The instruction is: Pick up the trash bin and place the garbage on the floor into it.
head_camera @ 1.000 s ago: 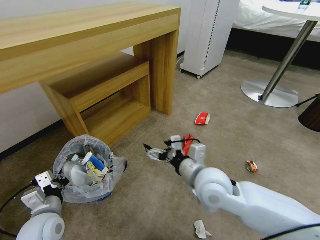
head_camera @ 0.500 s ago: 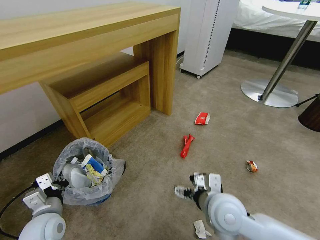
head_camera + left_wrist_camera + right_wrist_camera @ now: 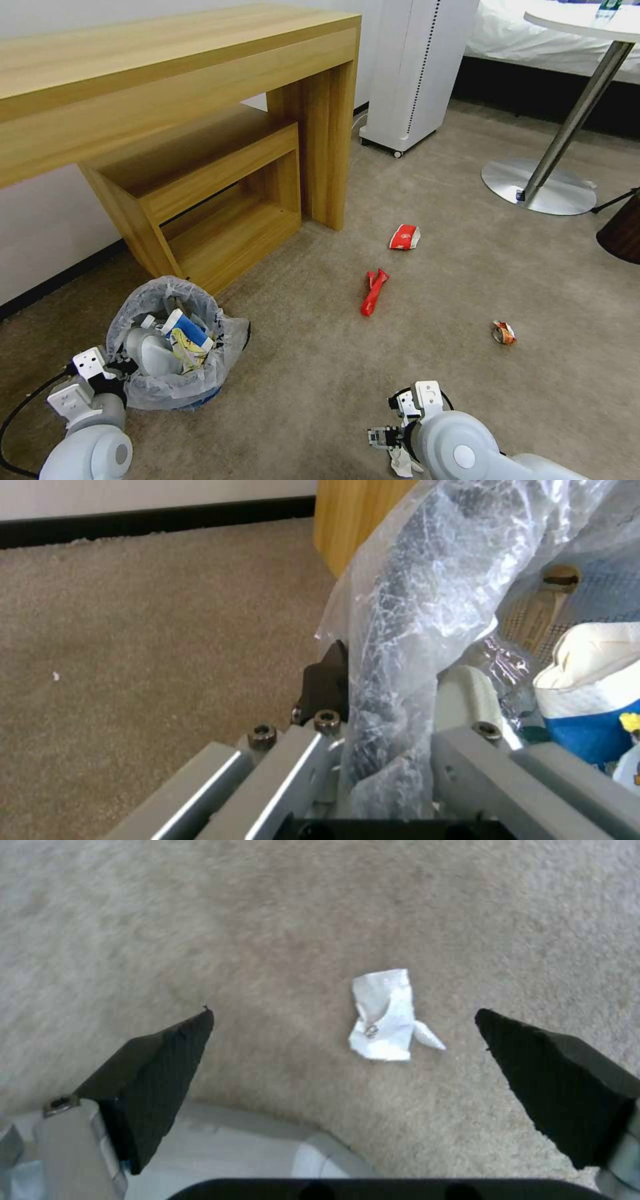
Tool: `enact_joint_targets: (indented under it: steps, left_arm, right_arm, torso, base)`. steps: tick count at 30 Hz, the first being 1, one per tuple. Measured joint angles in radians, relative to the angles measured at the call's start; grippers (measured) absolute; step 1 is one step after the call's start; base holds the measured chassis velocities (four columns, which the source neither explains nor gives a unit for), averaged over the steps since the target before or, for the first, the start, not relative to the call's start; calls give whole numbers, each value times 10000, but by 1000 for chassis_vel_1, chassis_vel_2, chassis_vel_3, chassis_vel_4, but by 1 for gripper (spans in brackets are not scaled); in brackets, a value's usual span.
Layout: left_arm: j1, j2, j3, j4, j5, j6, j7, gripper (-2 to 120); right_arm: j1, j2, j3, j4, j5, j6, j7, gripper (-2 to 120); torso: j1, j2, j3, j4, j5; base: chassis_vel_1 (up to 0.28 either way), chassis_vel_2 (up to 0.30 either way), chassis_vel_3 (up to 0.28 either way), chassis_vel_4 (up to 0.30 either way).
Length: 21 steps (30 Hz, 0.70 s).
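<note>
Right gripper (image 3: pixel 343 1022), jaws spread, hangs over crumpled white paper scrap (image 3: pixel 389 1016) on beige carpet (image 3: pixel 320 373), bottom centre. Left gripper (image 3: pixel 390 690) pinches bag-lined round trash bin (image 3: pixel 170 343) rim, lower left.

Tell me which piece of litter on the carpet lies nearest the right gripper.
The crumpled white paper, directly beneath the open right gripper. The red wrapper, red-white cup and crushed can lie farther away.
</note>
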Motion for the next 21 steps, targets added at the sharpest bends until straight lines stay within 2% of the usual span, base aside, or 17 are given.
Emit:
enact_joint_targets:
  steps: [8, 21]
  left_arm:
    - [-44, -8, 23, 36, 6, -3, -1, 1]
    - [8, -71, 41, 30, 68, -3, -2, 1]
  right_arm:
    - [-843, 411, 723, -819, -662, 393, -345, 100]
    - [-1268, 1285, 761, -2251, -1301, 528, -654, 100]
  torso:
    - [0, 0, 0, -1, 0]
    - [0, 0, 0, 0, 0]
  base:
    - [0, 0, 0, 0]
    - [0, 0, 0, 0]
